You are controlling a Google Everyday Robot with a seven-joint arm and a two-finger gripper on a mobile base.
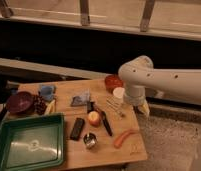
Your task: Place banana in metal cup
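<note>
One banana (50, 106), one metal cup (89, 140), one white cup (118, 93), one green tray (31, 118) and one round fruit (94, 118) are counted on the desk (109, 151), all left, as viewed, of the gripper (143, 108) seen at its right edge.

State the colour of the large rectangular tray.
Large rectangular tray: green, camera view. Gripper hangs by the wooden table's right edge.

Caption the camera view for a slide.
Claw hangs at right edge of table; banana lies by maroon bowl; metal cup stands near front.

wooden table (108, 148) | green tray (31, 118); metal cup (90, 140); banana (50, 106) | hand (143, 108) above right edge
</note>
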